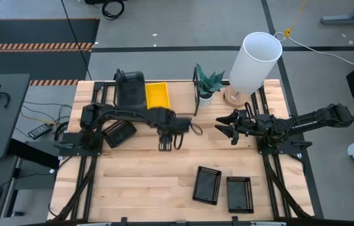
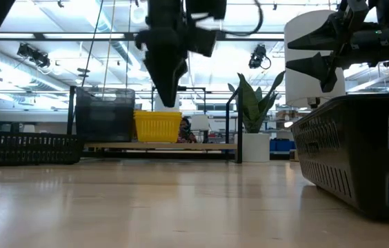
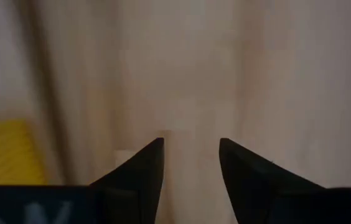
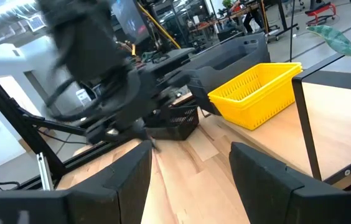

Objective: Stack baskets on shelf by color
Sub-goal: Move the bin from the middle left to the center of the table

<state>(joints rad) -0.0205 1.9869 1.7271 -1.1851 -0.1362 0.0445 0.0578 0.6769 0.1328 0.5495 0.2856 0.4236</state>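
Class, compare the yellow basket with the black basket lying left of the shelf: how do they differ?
The yellow basket sits on the shelf; the black basket lies on the table. The yellow basket lines up square with the shelf; the black basket lies turned at an angle. Both are small rectangular baskets, open side up.

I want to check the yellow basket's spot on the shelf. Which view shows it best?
The high view: yellow basket sits on the shelf beside the grey stack. Low and right wrist views show its side; left wrist only a blurred corner.
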